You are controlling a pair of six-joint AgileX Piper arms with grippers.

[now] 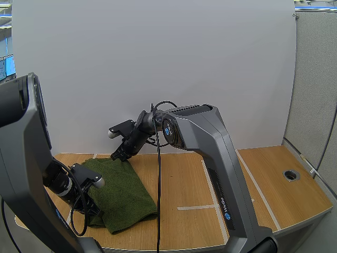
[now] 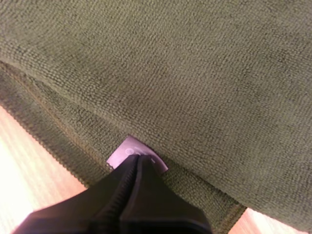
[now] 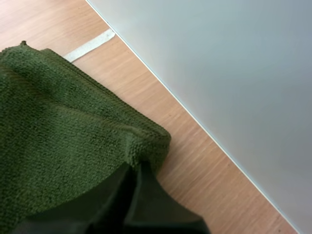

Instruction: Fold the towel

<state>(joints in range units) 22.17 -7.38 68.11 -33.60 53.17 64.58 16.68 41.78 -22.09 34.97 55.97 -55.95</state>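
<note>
The table [image 1: 263, 179] carries the towel [image 1: 124, 192] towards its 7 o'clock side, lying as a long green strip already doubled over, two layers showing along one edge. The right claw [image 1: 119, 155] reaches across to the towel's 12 o'clock corner and pinches it, and the cloth puckers up at the tips. The left claw [image 2: 139, 160] sits at the 8 o'clock edge, pressed together on the cloth right at a small purple label [image 2: 131, 148].

The risks, as I judge them, lie in the grips. Each pinch is shallow and close to the hem, so a quick lift could pull the cloth free. The left claw may be holding only the label or one layer, and the lower layer would then stay behind and the fold come out skewed. If the two claws travel unevenly, the strip would twist or drag towards the table's 6 o'clock rim.
</note>
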